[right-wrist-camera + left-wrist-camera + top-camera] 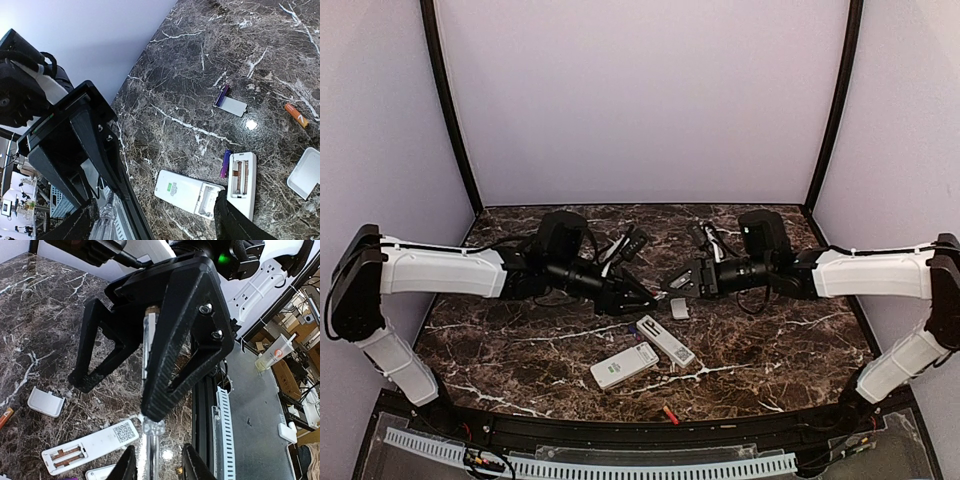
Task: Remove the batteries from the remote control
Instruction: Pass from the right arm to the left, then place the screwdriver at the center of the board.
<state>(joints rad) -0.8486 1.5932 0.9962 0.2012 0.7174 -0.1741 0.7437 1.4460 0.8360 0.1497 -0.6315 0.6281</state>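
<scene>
Now, read the left black two-finger gripper (161, 466) as parted and holding nothing; read the right black two-finger gripper (152, 227) as spread wide, empty too. Treat the two as nearly nose to nose above the work. Look just below: a white slim green-labelled remote control (186, 192) and a white slim remote control with bare metal contacts (241, 178), both bays open and apparently emptied. Find one dark purple cylindrical battery (226, 163) just beside the second remote, another dark purple battery (222, 95) against a small white rectangular cover plate (234, 106), and an orange-red cylindrical battery (296, 115) well apart. Judge the unloading close to done: check each bay, then back each arm off toward its own side first. Stay high over loose cells, likely rollers. Mind the near edge of the dark veined marble table (520, 340), with what looks like another orange-red cell (671, 414) right at it. Count on open room toward the back wall.
</scene>
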